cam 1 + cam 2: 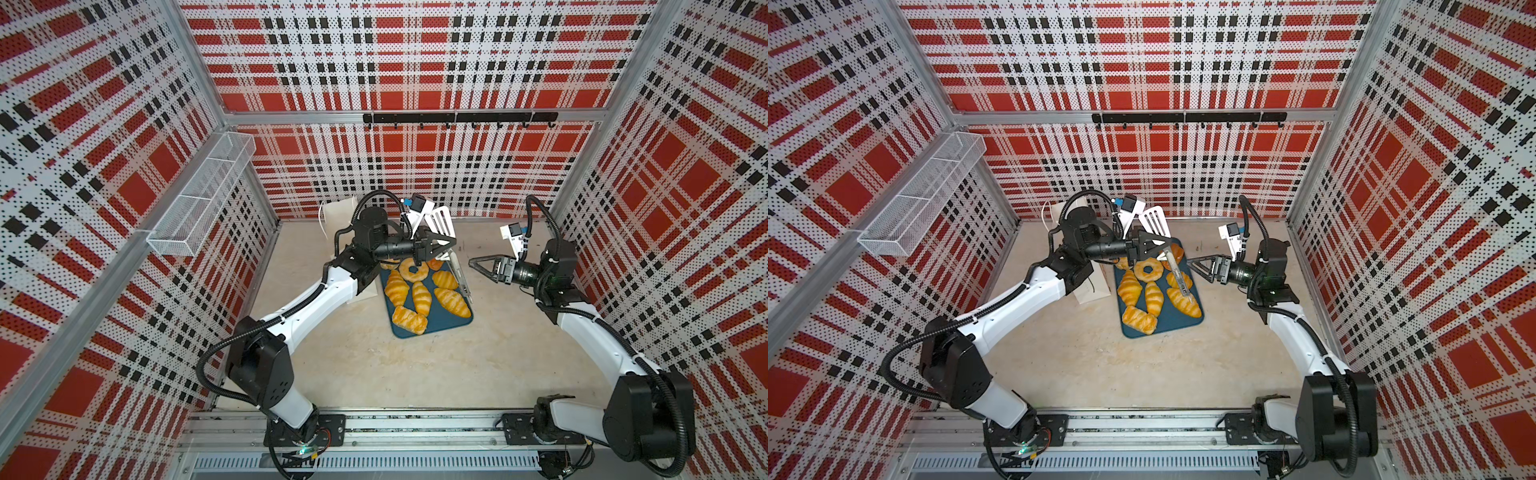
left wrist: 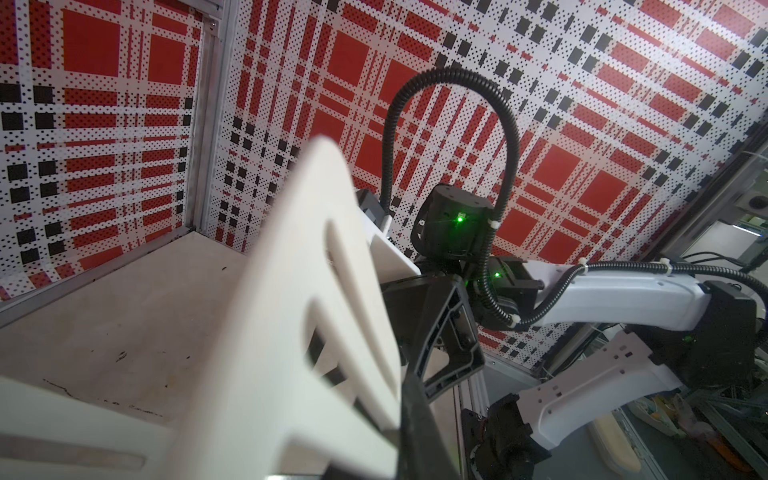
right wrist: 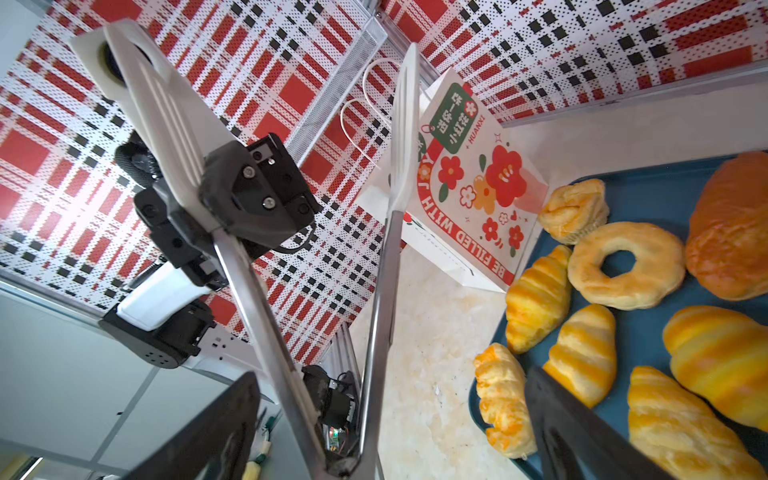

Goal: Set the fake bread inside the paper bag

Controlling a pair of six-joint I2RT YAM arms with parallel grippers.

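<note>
we clench our left gripper [image 1: 446, 243] on the tongs [image 3: 405, 137] above the fake bread [image 1: 419, 297], probably to lift pieces into the paper bag [image 3: 478, 178]; our right gripper [image 1: 478, 267] hangs released nearby.

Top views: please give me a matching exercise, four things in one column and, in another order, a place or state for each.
Things:
1 tongs
2 doughnut
3 bag
4 right gripper

Places or states:
a fingers open
b on the tray
c held by the left gripper
d beside the tray

Pairs: 1c, 2b, 3d, 4a
</note>
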